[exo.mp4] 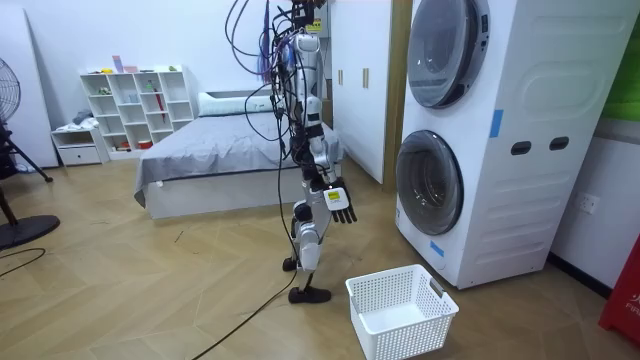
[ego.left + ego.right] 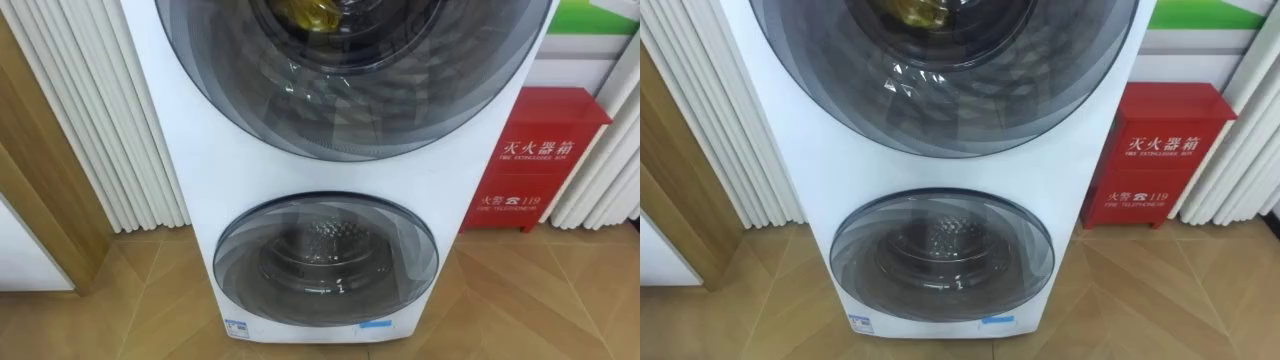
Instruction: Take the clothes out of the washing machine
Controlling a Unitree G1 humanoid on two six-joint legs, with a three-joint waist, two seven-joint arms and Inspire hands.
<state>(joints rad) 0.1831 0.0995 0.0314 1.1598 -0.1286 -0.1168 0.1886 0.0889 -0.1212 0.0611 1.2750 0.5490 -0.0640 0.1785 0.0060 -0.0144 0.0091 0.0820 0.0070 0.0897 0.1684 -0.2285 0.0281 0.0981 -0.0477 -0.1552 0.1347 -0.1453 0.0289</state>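
Approach is the step in hand: yellow cloth (image 2: 300, 12) sits behind the closed upper door (image 2: 350, 100) of the stacked washing machine (image 1: 530, 200), the right hand (image 1: 338, 198) hangs open and empty, so opening that door likely comes next.

White stacked washing machine (image 2: 200, 150), smoky dark-grey round glass doors (image 2: 325, 262), yellow cloth (image 2: 305, 12) glimpsed behind the upper one, red metal cabinet (image 2: 540, 150) with white lettering, tan herringbone wooden floor (image 2: 520, 300), white perforated plastic basket (image 1: 410, 340), grey bed cover (image 1: 220, 140).
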